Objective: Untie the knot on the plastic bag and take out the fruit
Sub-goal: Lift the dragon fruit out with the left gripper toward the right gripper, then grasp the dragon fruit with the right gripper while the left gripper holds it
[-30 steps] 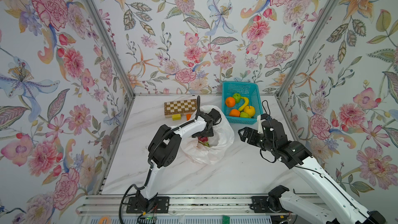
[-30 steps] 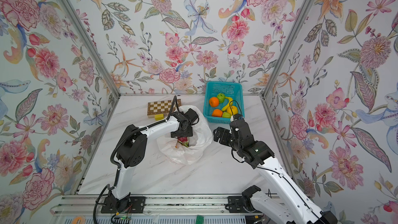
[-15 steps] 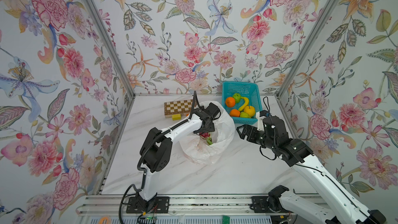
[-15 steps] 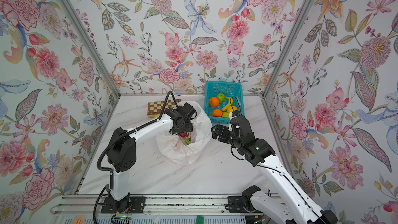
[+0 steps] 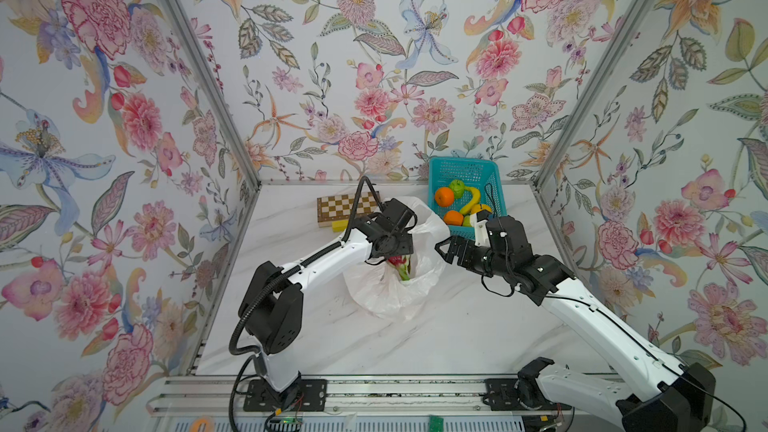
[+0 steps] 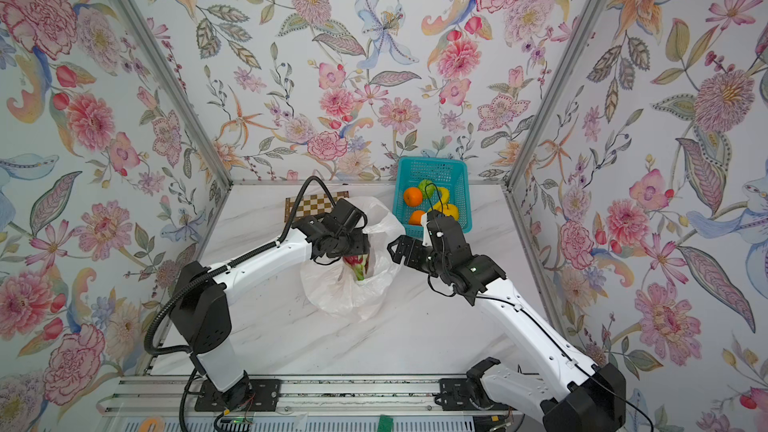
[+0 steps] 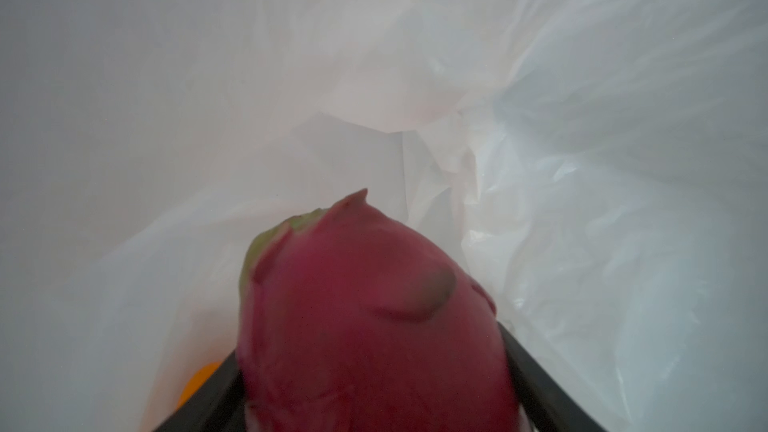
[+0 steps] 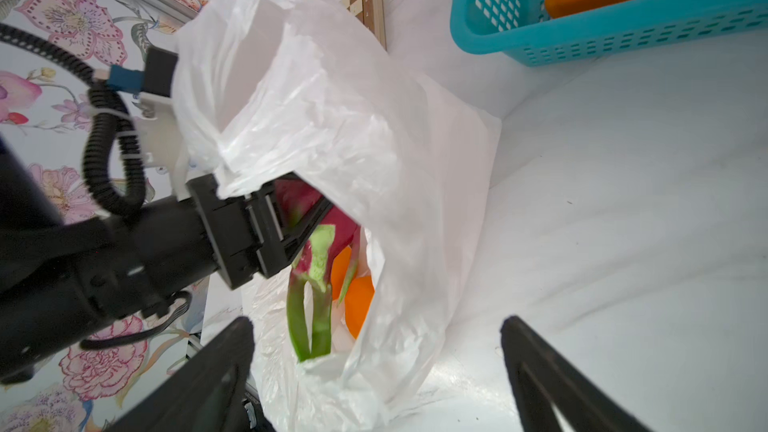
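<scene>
The plastic bag (image 5: 390, 301) (image 6: 340, 297) lies mid-table with its mouth open; no knot shows. My left gripper (image 5: 395, 252) (image 6: 351, 252) (image 7: 374, 351) reaches into the mouth and is shut on a magenta dragon fruit (image 5: 400, 267) (image 6: 358, 267) (image 7: 374, 317) (image 8: 338, 224) with green scales. An orange (image 8: 358, 305) (image 7: 198, 382) lies deeper in the bag. My right gripper (image 5: 445, 249) (image 6: 397, 249) (image 8: 376, 322) is open just right of the bag, holding nothing and facing its mouth.
A teal basket (image 5: 496, 184) (image 6: 462, 201) (image 8: 623, 35) at the back right holds oranges (image 5: 444, 196), a banana (image 5: 471, 201) and green fruit. A chessboard (image 5: 338, 206) and a yellow block (image 5: 338, 225) lie behind the bag. Walls enclose three sides.
My right gripper has moved left, closer to the bag. The left arm's elbow has swung toward the front left while its gripper stays in the bag mouth on the dragon fruit.
</scene>
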`<state>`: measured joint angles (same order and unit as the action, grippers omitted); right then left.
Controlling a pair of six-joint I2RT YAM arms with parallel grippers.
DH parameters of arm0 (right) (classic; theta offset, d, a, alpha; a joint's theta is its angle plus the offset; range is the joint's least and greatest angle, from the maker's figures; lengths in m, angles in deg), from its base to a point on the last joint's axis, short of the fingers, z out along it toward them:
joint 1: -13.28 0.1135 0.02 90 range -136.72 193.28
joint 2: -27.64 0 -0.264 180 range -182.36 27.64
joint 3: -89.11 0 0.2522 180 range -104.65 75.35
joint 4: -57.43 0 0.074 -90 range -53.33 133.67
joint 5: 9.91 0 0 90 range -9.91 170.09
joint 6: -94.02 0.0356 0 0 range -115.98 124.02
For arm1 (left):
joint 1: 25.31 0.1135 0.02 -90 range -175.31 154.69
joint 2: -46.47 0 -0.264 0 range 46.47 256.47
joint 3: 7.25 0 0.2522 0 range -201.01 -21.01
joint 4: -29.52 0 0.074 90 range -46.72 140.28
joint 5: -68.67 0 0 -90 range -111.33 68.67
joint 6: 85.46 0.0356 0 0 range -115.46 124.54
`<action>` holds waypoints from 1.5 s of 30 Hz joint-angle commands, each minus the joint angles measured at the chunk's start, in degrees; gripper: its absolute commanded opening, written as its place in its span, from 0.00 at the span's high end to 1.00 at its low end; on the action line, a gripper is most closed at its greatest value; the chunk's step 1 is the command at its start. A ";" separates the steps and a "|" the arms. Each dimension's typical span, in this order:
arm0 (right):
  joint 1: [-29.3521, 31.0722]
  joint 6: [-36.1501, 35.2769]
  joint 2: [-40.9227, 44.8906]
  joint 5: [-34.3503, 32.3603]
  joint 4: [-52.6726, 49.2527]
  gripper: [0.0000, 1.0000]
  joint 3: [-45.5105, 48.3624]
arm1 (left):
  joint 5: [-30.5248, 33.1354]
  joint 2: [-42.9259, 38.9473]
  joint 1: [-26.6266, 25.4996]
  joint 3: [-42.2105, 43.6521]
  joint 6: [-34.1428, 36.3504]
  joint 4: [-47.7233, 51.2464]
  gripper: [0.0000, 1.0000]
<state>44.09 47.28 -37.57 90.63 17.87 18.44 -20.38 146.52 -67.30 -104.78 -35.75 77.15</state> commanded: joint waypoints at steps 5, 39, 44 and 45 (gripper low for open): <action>-1.17 3.79 -6.18 -1.49 0.42 0.11 -1.71 | -4.87 -6.79 0.59 3.66 5.68 -10.84 0.47; -5.98 2.04 -0.39 5.56 -4.46 0.03 -12.50 | -15.28 -30.17 0.78 28.77 26.45 -51.65 0.47; -6.87 3.97 1.56 10.12 3.04 0.01 -15.15 | -18.37 -29.47 0.77 26.68 29.50 -54.05 0.48; -7.10 4.88 1.81 12.10 5.85 0.01 -15.09 | -19.39 -29.17 0.78 25.94 30.18 -54.24 0.48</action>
<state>37.53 50.43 -36.56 97.85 16.77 4.50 -36.11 117.82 -67.09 -75.29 -9.22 27.49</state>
